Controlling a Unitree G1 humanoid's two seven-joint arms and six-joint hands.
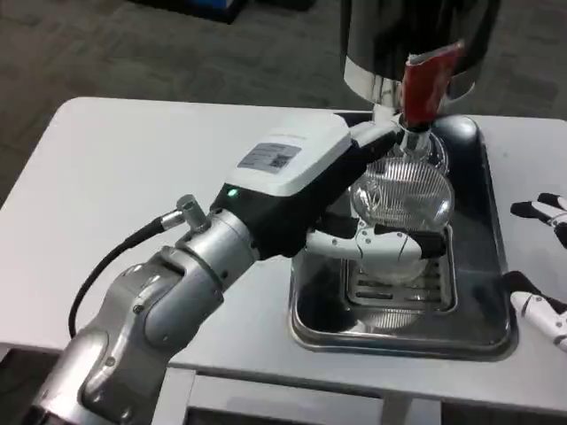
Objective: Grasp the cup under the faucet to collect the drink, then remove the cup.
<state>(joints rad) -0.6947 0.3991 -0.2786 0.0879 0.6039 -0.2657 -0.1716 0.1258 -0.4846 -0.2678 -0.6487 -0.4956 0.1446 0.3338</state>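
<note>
left robot hand open near glass cup under faucet, above metal tray

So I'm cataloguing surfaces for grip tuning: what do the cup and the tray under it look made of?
The cup looks like clear ribbed glass or plastic: see-through, with fine lines and highlights. The tray looks like polished metal, probably stainless steel, from its mirror-like reflections. The left robot hand is open near the cup.

A clear ribbed glass cup sits under the red faucet handle of a shiny silver dispenser; the steel drip tray gleams on the white table.
</note>
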